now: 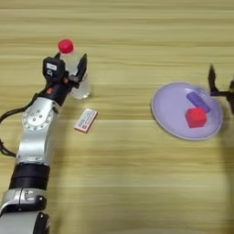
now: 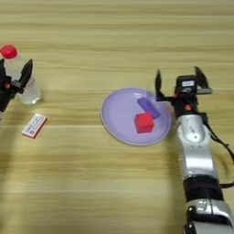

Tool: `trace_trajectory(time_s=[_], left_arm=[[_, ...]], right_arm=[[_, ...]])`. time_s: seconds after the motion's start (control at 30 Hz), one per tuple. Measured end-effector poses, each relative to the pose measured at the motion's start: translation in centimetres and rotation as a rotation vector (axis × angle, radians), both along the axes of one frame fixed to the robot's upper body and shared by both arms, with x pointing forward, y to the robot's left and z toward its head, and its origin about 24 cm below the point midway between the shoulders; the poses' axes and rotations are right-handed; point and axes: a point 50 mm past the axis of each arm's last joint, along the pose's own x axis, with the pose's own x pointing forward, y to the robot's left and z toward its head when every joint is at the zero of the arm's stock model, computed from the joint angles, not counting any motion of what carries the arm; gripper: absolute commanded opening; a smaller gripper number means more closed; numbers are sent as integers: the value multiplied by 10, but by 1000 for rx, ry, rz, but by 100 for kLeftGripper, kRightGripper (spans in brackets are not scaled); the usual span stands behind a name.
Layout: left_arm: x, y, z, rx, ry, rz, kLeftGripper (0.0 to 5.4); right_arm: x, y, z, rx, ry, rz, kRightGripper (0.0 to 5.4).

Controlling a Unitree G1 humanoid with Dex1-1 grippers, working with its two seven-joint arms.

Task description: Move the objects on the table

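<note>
A small clear bottle [image 1: 78,80] with a red cap [image 1: 66,46] stands upright at the far left of the table [image 1: 123,183]. My left gripper [image 1: 69,68] is shut on the bottle's upper part, one black finger [image 1: 82,68] against its right side. To the right lies a round lilac plate [image 2: 118,119] holding a red cube [image 2: 144,122] and a short purple block [image 2: 148,107]. My right gripper [image 2: 178,73] stands open just past the plate's right rim, with nothing between its fingers.
A small flat white-and-red box [image 1: 86,120] lies on the wood just below the bottle, beside my left forearm. My right forearm reaches up from the bottom right edge.
</note>
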Motion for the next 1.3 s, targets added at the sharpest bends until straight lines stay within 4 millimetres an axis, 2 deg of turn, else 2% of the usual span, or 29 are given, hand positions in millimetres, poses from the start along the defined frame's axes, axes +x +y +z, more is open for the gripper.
trace_trajectory(time_s=[0.17,0.43,0.6,0.8,1.0,1.3], left_arm=[[1,-5,11,3,-13,-25,297],[-2,-14,20,12,-27,-63,297],[-3,-28,21,2,-22,-107,297],[-9,-55,24,-16,-19,-193,297],[-20,-78,11,-32,25,-275,297],[-40,-106,-9,-41,103,-377,295]], right_arm=[[-22,42,7,-36,22,267,540],[-46,75,8,-111,80,501,540],[-58,103,6,-170,106,654,540],[-53,117,6,-196,130,685,540],[-46,129,2,-180,156,703,540],[-39,127,-2,-169,178,665,540]])
